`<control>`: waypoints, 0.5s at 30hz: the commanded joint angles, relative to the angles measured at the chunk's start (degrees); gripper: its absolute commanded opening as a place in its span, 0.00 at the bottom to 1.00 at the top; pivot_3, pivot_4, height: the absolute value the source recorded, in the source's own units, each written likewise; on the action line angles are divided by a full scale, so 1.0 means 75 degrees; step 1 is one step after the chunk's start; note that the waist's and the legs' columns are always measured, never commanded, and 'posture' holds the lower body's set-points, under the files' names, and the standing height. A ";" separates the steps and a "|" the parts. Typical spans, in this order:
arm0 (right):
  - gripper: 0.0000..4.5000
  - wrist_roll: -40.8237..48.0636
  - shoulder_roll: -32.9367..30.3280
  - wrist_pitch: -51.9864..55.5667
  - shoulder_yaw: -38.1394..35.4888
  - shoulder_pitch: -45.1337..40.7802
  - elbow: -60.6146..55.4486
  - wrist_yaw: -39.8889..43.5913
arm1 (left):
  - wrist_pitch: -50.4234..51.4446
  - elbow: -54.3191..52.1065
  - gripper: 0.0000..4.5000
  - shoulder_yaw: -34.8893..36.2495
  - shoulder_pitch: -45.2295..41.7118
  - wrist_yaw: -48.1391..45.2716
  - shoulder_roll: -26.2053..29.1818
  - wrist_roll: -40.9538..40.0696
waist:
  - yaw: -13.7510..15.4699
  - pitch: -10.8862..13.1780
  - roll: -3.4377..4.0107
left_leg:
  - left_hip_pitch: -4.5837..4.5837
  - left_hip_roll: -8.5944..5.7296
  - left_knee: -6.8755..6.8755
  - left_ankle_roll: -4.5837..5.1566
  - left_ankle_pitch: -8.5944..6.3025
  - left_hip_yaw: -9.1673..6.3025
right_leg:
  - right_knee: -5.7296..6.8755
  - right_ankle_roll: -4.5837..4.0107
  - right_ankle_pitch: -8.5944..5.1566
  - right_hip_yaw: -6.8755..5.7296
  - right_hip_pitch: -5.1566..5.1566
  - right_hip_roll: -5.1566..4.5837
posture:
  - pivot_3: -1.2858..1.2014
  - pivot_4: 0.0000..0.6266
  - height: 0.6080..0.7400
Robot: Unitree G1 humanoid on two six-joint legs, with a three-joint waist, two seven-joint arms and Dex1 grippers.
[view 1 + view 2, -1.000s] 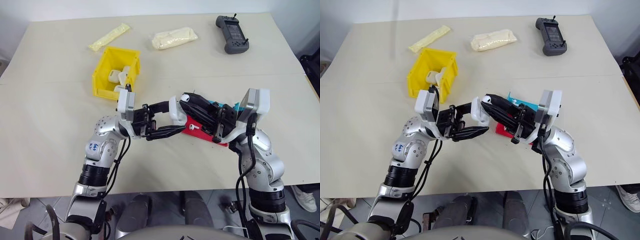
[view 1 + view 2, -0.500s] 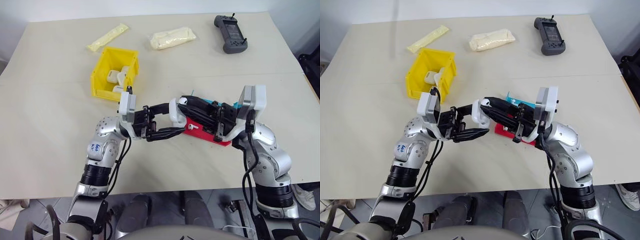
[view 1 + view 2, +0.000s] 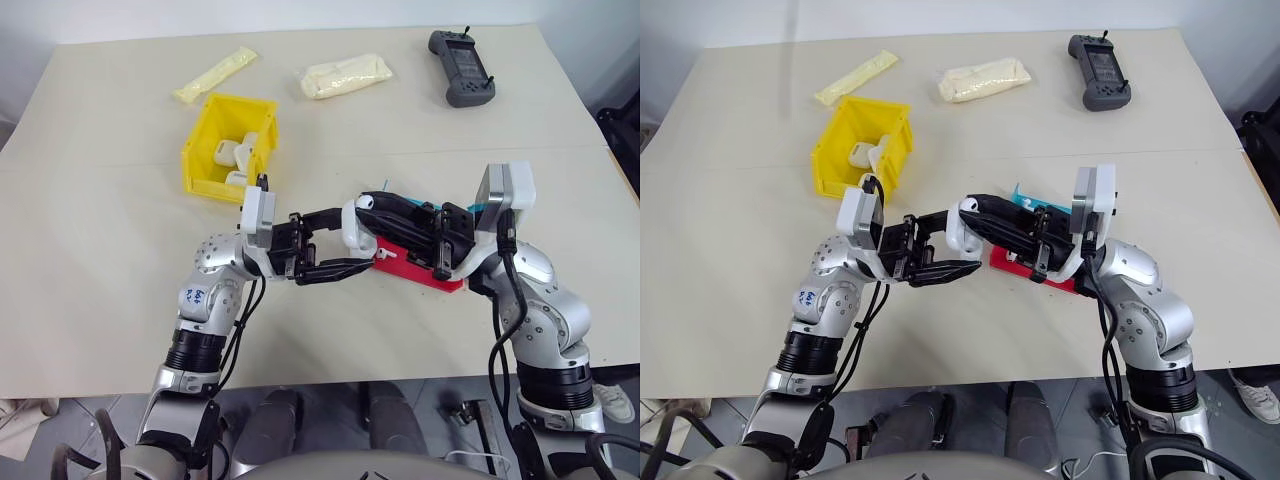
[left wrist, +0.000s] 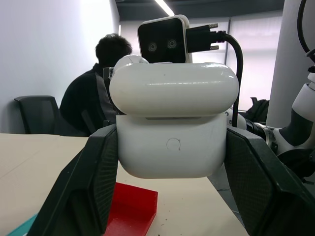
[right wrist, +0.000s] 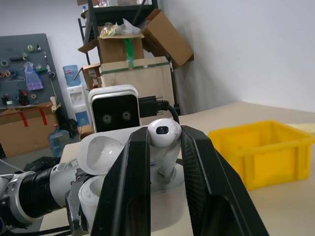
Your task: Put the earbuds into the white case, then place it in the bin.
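At frame centre the left pincer clamps the white case, lid open; the right pincer pinches an earbud just above it; the bin sits upper left on the table

No text, label or number can be read on anything but the left arm, where a joint bears a blue handwritten marking that looks like numbers.

Bright, even light falls from above; the worktop carries only faint, soft shadows. A ceiling strip light glares at upper centre; background there slightly soft.
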 commanded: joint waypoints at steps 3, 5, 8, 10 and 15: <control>0.11 -0.0465 -0.0587 0.0302 0.0683 0.0269 -0.0124 0.0551 | -0.0290 -0.0220 0.62 0.0016 -0.0318 0.0172 -0.0358 -0.0179 | 0.0008 0.0000 0.0000 | 0.0000 -0.0002 0.0000 0.0000 0.0000 0.0000 | -0.0001 0.0000 0.0000 0.0000 0.0000 -0.0001 | 0.52 0.24 1.00; 0.11 -0.0500 -0.0655 0.0267 0.0695 0.0287 -0.0102 0.0602 | -0.0306 -0.0179 0.62 0.0051 -0.0362 0.0198 -0.0386 -0.0173 | 0.0005 0.0000 0.0000 | -0.0001 0.0000 0.0000 0.0000 0.0000 0.0001 | 0.0000 0.0000 0.0000 -0.0001 0.0000 0.0000 | 0.52 0.24 1.00; 0.11 -0.0459 -0.0681 0.0271 0.0580 0.0251 -0.0031 0.0595 | -0.0333 -0.0143 0.62 0.0077 -0.0393 0.0219 -0.0415 -0.0155 | 0.0004 0.0000 0.0000 | 0.0000 0.0001 0.0000 0.0000 0.0000 0.0001 | -0.0001 0.0000 0.0000 -0.0001 0.0000 0.0001 | 0.52 0.24 1.00; 0.11 -0.0429 -0.0709 0.0326 0.0507 0.0199 0.0030 0.0544 | -0.0345 -0.0136 0.62 0.0093 -0.0395 0.0223 -0.0421 -0.0149 | 0.0005 0.0000 0.0000 | 0.0000 0.0001 0.0000 0.0000 0.0000 0.0001 | -0.0001 0.0000 0.0000 -0.0001 0.0000 0.0001 | 0.52 0.24 1.00; 0.28 -0.0205 -0.0776 0.0482 0.0352 0.0048 0.0134 0.0563 | -0.0393 -0.0149 0.62 0.0114 -0.0359 0.0224 -0.0419 -0.0139 | 0.0010 0.0000 0.0000 | -0.0001 0.0000 0.0000 0.0000 0.0000 0.0001 | -0.0001 0.0000 0.0000 0.0000 0.0000 -0.0001 | 0.52 0.24 1.00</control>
